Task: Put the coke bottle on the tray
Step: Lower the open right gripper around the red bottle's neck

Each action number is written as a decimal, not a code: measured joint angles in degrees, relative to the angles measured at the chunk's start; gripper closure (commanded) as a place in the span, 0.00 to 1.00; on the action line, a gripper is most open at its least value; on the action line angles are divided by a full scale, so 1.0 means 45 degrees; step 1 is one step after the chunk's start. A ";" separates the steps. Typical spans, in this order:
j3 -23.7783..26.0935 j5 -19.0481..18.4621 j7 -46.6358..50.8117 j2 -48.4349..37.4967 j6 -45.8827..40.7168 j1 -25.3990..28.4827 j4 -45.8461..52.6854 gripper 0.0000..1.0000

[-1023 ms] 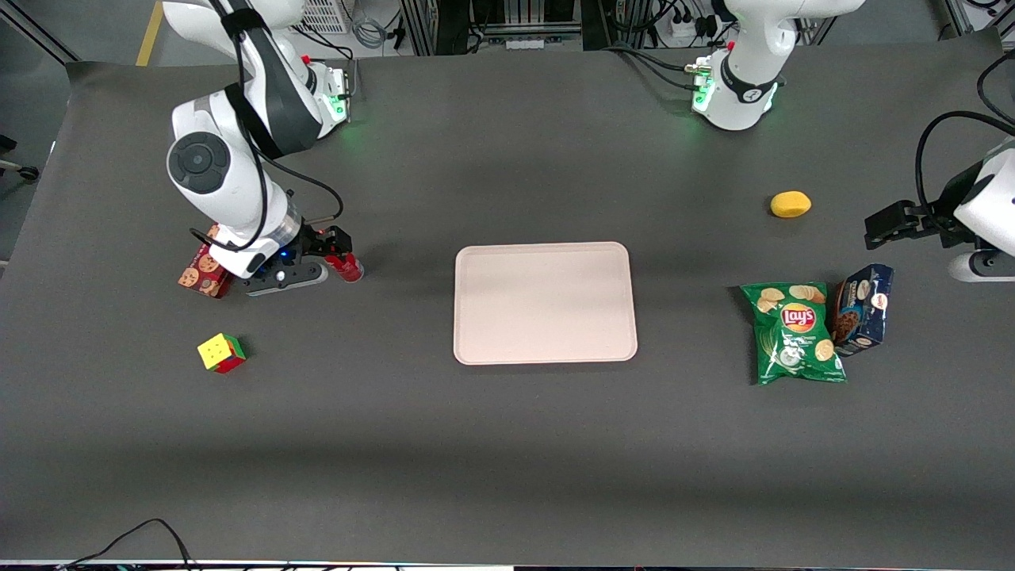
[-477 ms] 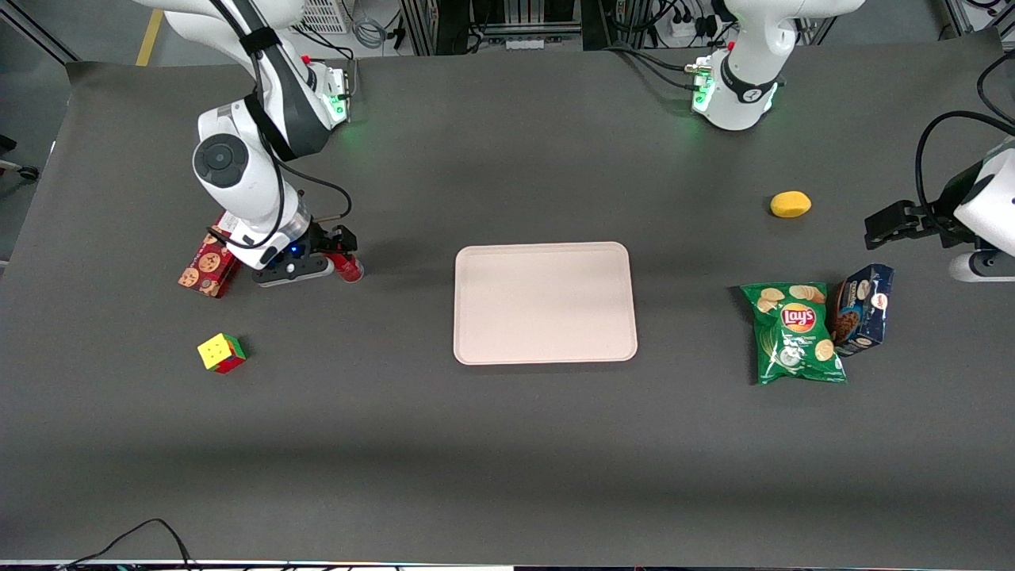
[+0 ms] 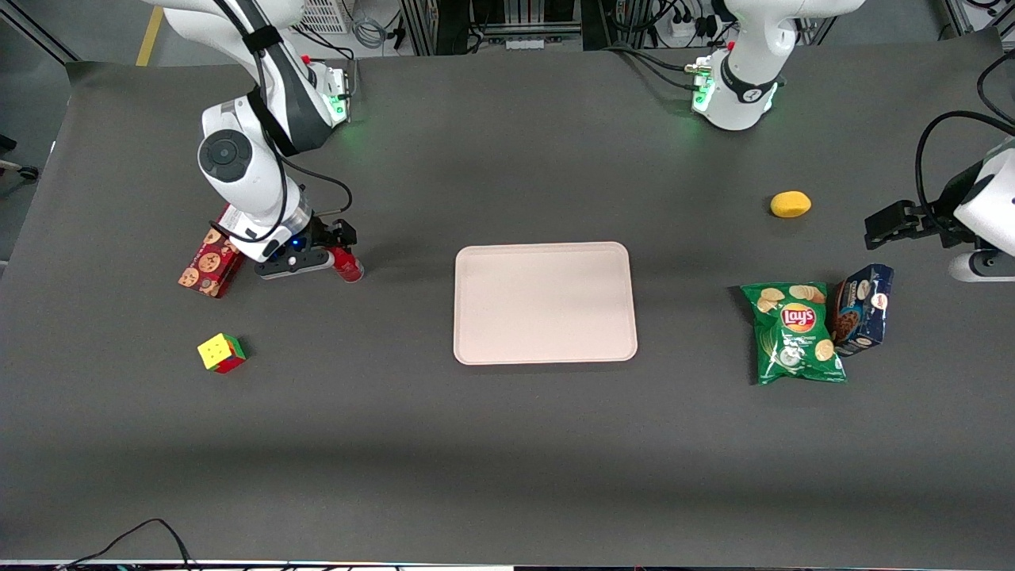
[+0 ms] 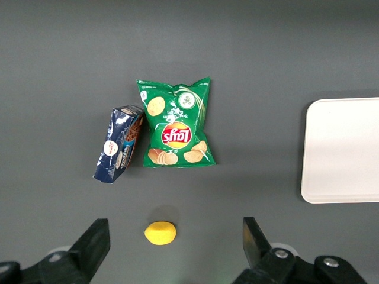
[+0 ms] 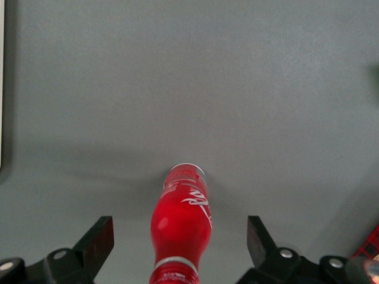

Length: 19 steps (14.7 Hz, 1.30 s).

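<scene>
The coke bottle [image 3: 347, 266] is small, glossy and red, and stands on the dark table beside the pale pink tray [image 3: 545, 303], toward the working arm's end. My right gripper [image 3: 338, 247] is low over it. In the right wrist view the bottle [image 5: 180, 222] sits between the gripper's [image 5: 179, 241] two black fingers, with a wide gap on each side. The jaws are open and touch nothing. The tray lies flat and bare; it also shows in the left wrist view [image 4: 343, 148].
A red cookie box [image 3: 208, 266] lies beside the gripper's hand, and a colour cube [image 3: 221, 353] is nearer the camera. Toward the parked arm's end lie a green chips bag [image 3: 795, 331], a blue cookie box [image 3: 863, 308] and a yellow lemon [image 3: 790, 204].
The right arm's elbow and wrist have shifted toward the tray and a little away from the camera, and the hand has settled over the bottle. The bottle has not moved.
</scene>
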 measured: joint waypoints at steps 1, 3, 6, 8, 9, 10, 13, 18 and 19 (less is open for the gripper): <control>0.0000 0.0000 0.0000 0.0000 0.0039 -0.0016 -0.0067 0.00; 0.0000 0.0000 0.0000 0.0000 0.0086 -0.0061 -0.0169 0.00; 0.0000 0.0001 0.0003 0.0000 0.0265 -0.0073 -0.0251 0.00; 0.0023 0.0005 0.0006 0.0000 0.0413 -0.0073 -0.0309 0.00; 0.0041 0.0010 0.0009 0.0001 0.0471 -0.0072 -0.0328 0.00; 0.0057 0.0011 0.0010 0.0001 0.0484 -0.0072 -0.0340 0.00; 0.0091 0.0012 0.0013 0.0002 0.0485 -0.0072 -0.0432 0.06; 0.0117 0.0018 0.0063 0.0005 0.0485 -0.0072 -0.0486 0.10; 0.0118 0.0019 0.0080 0.0005 0.0485 -0.0072 -0.0488 0.14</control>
